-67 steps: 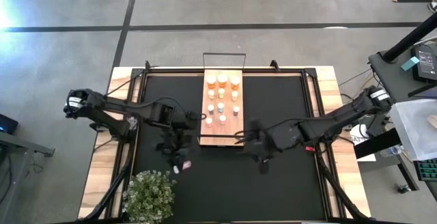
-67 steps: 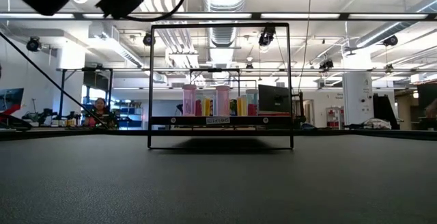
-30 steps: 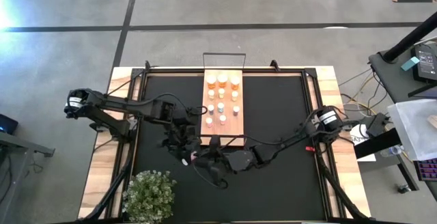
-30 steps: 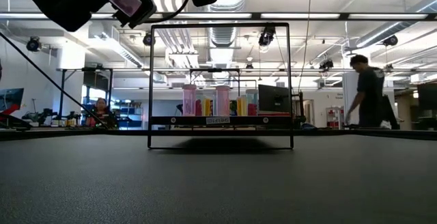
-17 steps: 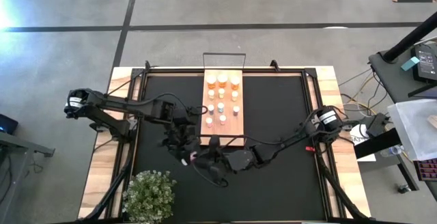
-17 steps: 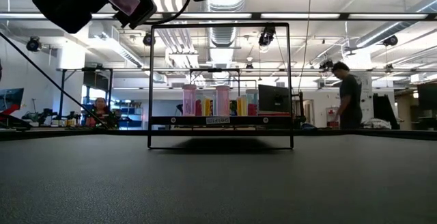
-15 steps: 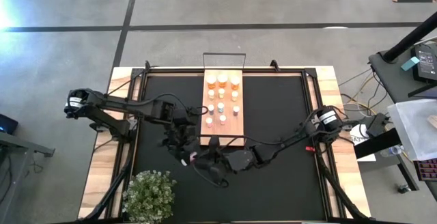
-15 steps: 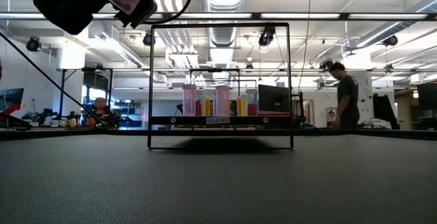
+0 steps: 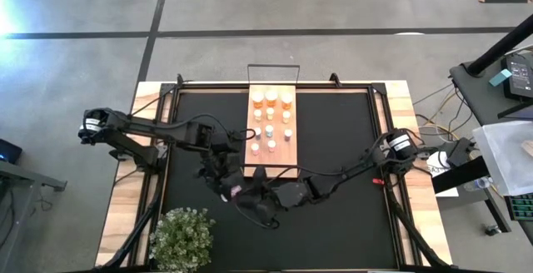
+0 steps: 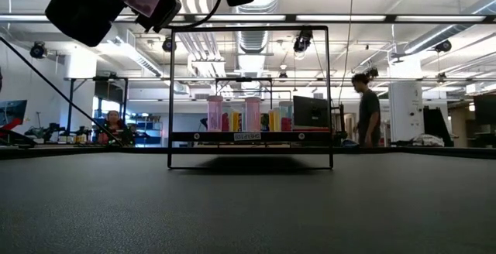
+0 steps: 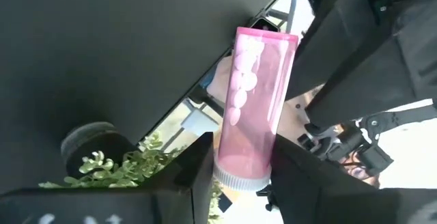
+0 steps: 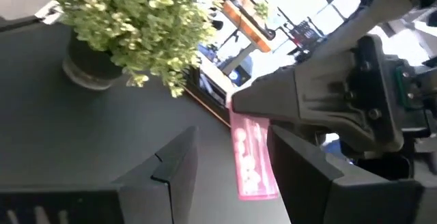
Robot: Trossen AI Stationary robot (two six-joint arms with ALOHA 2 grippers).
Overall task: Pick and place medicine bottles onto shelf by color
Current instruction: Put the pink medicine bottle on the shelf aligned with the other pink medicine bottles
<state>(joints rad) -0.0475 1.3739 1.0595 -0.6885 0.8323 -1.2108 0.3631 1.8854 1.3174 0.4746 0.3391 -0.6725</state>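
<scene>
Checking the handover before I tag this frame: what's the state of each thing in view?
left claw: shut on the pink bottle, up in the air
pink bottle: held by its cap end, lifted
right claw: open, fingers either side of the bottle's free end
shelf: standing, loaded
shelved bottles: upright, capped
plant: upright

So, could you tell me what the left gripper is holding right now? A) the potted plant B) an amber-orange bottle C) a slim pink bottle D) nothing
C: in the left wrist view the left gripper has its fingers closed on the white-capped end of a slim pink bottle.
</scene>
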